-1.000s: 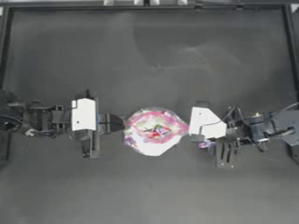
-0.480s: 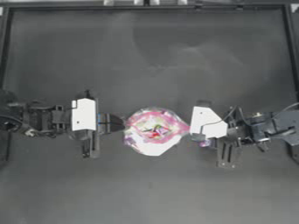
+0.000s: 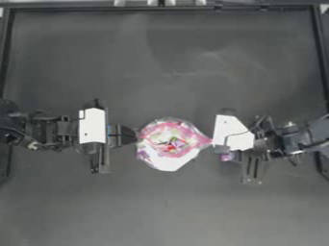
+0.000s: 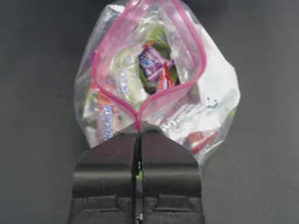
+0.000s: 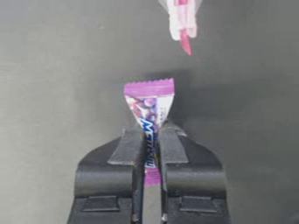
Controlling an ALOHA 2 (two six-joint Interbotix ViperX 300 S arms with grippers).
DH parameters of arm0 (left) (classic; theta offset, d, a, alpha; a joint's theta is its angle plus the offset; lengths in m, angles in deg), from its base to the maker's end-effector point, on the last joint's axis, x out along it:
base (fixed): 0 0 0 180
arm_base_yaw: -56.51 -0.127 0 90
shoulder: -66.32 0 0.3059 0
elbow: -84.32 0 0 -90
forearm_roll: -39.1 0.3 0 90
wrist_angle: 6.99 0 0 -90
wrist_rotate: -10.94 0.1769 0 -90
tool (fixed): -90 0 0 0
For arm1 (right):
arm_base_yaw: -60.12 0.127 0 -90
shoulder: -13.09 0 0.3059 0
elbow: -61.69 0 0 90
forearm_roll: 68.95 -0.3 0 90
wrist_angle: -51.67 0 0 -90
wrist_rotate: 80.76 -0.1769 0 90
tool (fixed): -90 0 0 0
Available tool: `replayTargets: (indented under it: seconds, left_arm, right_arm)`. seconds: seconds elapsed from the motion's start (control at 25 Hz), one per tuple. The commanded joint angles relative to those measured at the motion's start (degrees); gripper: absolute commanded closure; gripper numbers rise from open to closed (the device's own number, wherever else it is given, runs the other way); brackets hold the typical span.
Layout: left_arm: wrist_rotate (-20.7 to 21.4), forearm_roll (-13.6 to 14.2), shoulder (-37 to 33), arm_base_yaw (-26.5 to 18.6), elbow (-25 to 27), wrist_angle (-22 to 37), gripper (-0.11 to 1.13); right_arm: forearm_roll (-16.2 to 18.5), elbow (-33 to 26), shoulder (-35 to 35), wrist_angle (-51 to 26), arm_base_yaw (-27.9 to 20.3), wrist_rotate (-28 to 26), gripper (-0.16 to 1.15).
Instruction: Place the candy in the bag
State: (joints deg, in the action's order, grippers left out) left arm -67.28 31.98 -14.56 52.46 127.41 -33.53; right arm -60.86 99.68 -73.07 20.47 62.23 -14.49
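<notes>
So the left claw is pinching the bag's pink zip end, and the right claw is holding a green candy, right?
Not quite: the candy in the right claw is purple, as the right wrist view shows. The left claw does pinch the pink zip end of the bag.

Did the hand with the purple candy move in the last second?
Yes, barely. The right hand, shut on the purple candy, crept slightly away from the bag, judged against the table's right rim.

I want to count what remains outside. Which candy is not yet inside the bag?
The purple-wrapped candy, pinched by the right gripper beside the bag. The other candies lie inside the bag, held by the left gripper.
</notes>
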Motion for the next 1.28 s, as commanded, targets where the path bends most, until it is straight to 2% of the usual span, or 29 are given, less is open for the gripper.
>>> replayTargets:
  seconds: [0.04, 0.36, 0.52, 0.8, 1.04, 1.28]
  left_arm:
    - [-0.1, 0.0, -1.0, 0.0, -0.7, -0.2, 0.95]
    - [0.0, 0.0, -1.0, 0.0, -0.8, -0.2, 0.95]
    - [0.0, 0.0, -1.0, 0.0, -1.0, -0.2, 0.95]
    - [0.0, 0.0, -1.0, 0.3, -1.1, -0.2, 0.95]
    - [0.1, 0.0, -1.0, 0.3, -1.1, -0.3, 0.95]
    - [0.1, 0.0, -1.0, 0.4, -1.1, -0.2, 0.95]
  right_arm:
    - [0.1, -1.0, -3.5, -2.3, 0.1, 0.0, 0.63]
    - [1.5, -3.1, -11.2, -6.9, 0.0, 0.2, 0.63]
    - [3.7, -5.4, -13.6, -9.8, -0.3, 0.4, 0.63]
    - [8.9, -11.2, -13.5, -12.0, -0.4, 0.8, 0.63]
    - [12.0, -15.5, -10.4, -6.9, -1.1, 0.8, 0.63]
    - [12.2, -18.6, -3.1, 1.8, -2.5, 1.5, 0.63]
